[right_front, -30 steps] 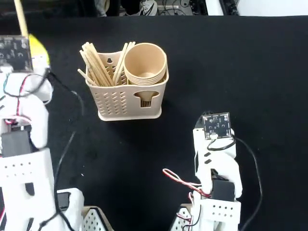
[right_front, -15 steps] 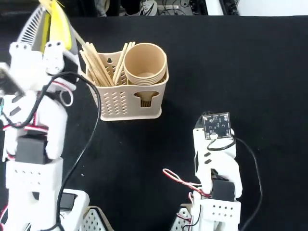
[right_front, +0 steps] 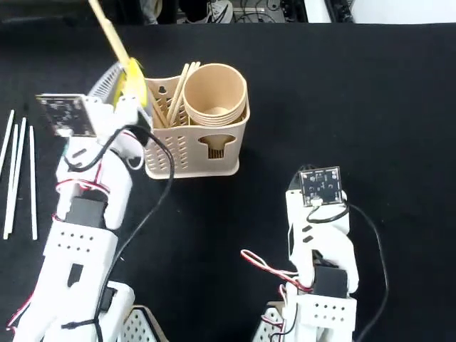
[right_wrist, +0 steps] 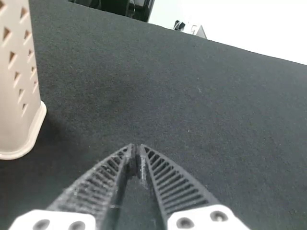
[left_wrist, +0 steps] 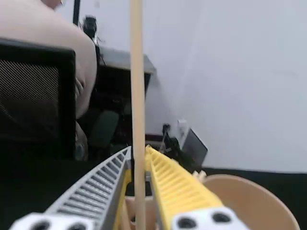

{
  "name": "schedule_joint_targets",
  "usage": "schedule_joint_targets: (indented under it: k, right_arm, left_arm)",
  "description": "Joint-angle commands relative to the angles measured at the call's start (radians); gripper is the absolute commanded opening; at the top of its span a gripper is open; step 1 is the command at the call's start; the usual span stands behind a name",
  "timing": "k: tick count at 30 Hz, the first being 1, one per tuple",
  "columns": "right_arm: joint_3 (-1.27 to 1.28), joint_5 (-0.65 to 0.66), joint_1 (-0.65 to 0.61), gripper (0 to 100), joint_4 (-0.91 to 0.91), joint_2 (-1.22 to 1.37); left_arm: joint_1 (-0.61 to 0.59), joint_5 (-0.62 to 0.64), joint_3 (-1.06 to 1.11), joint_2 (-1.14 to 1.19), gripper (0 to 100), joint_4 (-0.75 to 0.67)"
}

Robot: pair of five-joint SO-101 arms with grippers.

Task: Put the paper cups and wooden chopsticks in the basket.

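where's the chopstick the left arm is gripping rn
In the high view the chopstick is clamped in the left pincer, slanting up and away over the table's far-left part, right beside the basket's left rim.

Beige basket [right_front: 187,153] with little cutout holes, tan paper cups [right_front: 215,92], pale wood chopsticks [right_front: 177,92], black bench [right_front: 356,107]. The left pincer [left_wrist: 138,153] is yellow and grey, right pincer [right_wrist: 135,155] black.

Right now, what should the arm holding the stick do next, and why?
Probably lower it a little, then let go. The left jaws are shut on a chopstick, tilted over the basket's compartment where other chopsticks stand, beside the cups. Its lower end is hidden, so I can't tell how deep it sits.
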Motion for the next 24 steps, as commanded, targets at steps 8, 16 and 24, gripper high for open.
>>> schedule_joint_targets:
  k: [8, 16, 24]
  right_arm:
    - [-0.004, 0.006, -0.006, 1.1, -0.005, -0.013]
    - [-0.004, 0.006, -0.005, 1.1, -0.005, -0.013]
    - [-0.004, 0.006, -0.005, 1.2, -0.005, -0.013]
  left_arm:
    - [0.005, -0.015, -0.173, -0.003, 19, 0.384]
    - [-0.291, -0.015, -0.516, 0.008, 19, 0.87]
    - [-0.716, -0.258, -0.501, 0.158, 19, 0.948]
